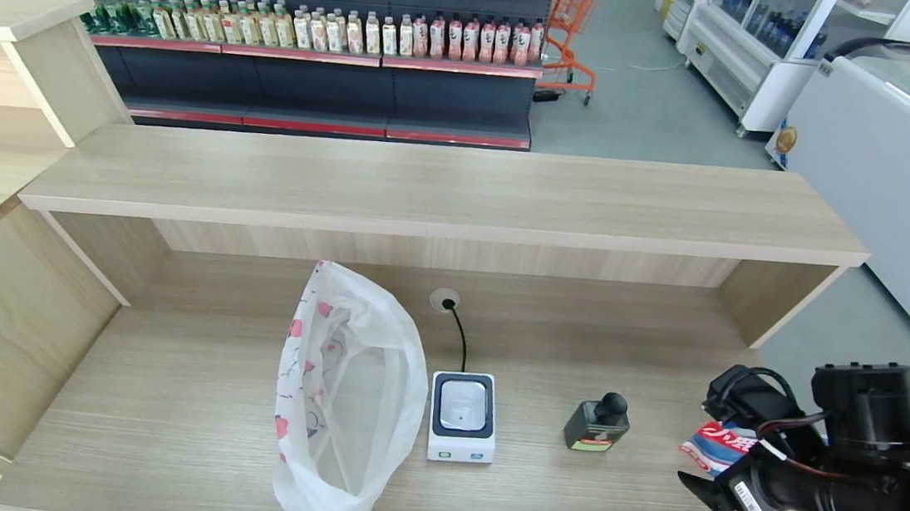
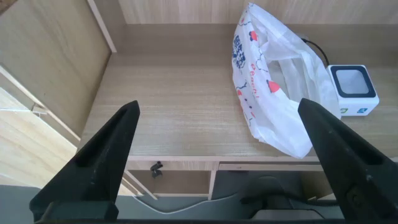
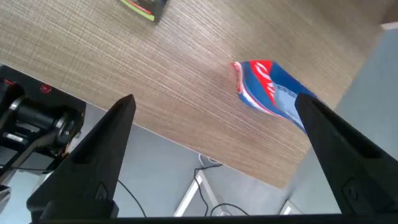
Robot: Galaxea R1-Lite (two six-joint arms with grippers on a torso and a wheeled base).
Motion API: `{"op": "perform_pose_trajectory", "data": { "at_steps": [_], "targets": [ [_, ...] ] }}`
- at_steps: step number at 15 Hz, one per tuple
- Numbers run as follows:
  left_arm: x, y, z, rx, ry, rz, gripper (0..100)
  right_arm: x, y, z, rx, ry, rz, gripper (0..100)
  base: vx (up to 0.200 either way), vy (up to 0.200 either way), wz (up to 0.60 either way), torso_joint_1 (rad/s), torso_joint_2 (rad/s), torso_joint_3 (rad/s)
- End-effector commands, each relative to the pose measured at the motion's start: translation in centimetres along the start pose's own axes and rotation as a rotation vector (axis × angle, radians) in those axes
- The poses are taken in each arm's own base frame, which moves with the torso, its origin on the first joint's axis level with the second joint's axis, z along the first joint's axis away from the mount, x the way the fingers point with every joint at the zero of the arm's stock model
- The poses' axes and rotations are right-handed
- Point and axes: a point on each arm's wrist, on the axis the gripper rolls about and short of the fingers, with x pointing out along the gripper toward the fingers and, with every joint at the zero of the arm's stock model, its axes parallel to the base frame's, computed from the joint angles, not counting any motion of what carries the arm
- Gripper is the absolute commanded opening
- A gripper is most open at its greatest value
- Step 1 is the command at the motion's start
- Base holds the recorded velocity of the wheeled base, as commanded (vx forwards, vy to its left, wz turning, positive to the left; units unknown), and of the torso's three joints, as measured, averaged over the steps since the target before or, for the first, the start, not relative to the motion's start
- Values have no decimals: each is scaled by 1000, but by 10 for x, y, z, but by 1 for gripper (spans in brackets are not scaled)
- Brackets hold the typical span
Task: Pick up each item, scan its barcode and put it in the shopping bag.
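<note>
Right gripper (image 3: pixel 214 102) gapes wide, empty, by the packet (image 3: pixel 273 93); left gripper (image 2: pixel 219 104) is likewise wide, empty. Bottle (image 1: pixel 597 424) stands at 3 o'clock from the scanner (image 1: pixel 463 415), bag (image 1: pixel 350 396) at 9.

Place: supermarket, checkout area.
Shelving: dark shelves with red edge strips (image 1: pixel 315 56), holding rows of bottled drinks (image 1: pixel 318 29).
Refrigeration: white glass-lidded chest freezers (image 1: pixel 881 163) on the right.
Trolley: orange wire shopping cart (image 1: pixel 575 25) beside the shelves.
Counter: light wood-grain checkout desk (image 1: pixel 444 192) bearing a white square barcode scanner (image 1: pixel 463 416).
</note>
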Motion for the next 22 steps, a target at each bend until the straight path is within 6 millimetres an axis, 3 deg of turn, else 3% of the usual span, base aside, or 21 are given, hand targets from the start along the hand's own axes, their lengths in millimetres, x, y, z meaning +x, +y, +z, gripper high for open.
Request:
{"op": "perform_pose_trajectory", "data": {
  "at_steps": [1,7,13,22],
  "targets": [
    [0,0,0,0,0,0,100,28,10,-8,-19,53,78,100,0,0,0,0,0,0],
    [0,0,0,0,0,0,100,61,20,-7,-25,-43,153,100,0,0,0,0,0,0],
    [0,0,0,0,0,0,100,100,26,10,-39,-138,179,100,0,0,0,0,0,0],
    [0,0,0,0,0,0,100,127,40,34,-74,-223,245,100,0,0,0,0,0,0]
  ]
}}
